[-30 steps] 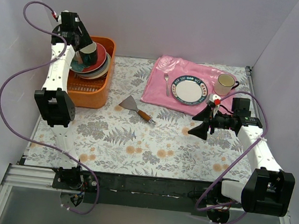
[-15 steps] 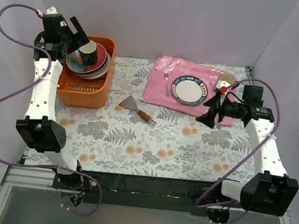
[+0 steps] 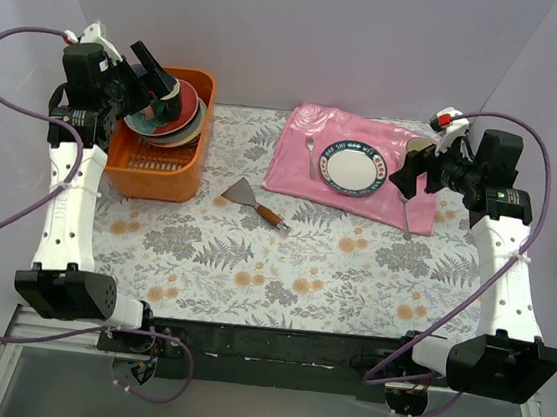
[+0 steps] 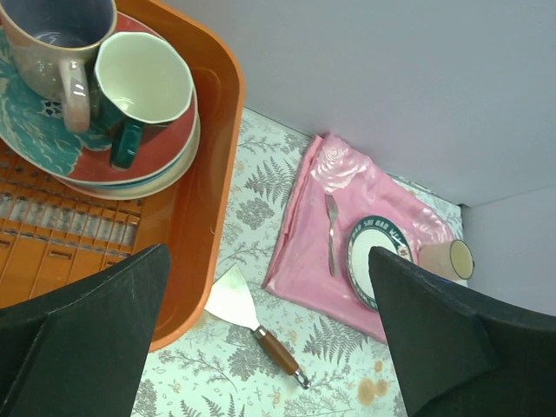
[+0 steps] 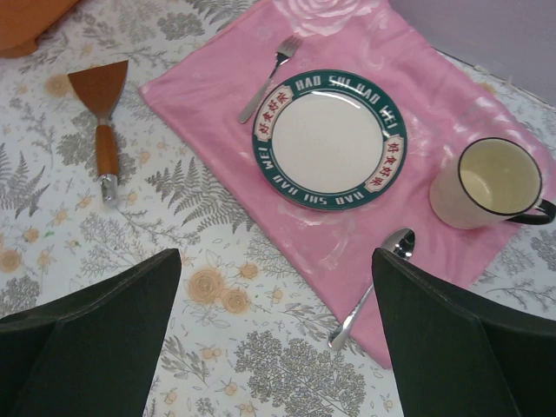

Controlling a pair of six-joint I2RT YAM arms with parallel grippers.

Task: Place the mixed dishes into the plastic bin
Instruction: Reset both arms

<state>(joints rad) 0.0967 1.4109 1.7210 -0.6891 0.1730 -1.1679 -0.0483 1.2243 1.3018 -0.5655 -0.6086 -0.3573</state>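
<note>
Dishes [image 3: 176,114] sit stacked in plastic bin [image 3: 175,185], two mugs [image 4: 54,39] on top; loading looks finished. Left gripper [image 3: 154,68] and right gripper [image 3: 404,173] both gape wide, holding nothing. Next move likely parking arms clear. Lower plates [image 4: 161,176] mostly hidden under stack; bin's near end cut off in left wrist view

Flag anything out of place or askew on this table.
The spoon lies mostly on the pink cloth, only its handle's tip out on the table. The spatula lies alone on the table between bin and cloth, apart from the place setting. Nothing looks spilled or broken.
</note>
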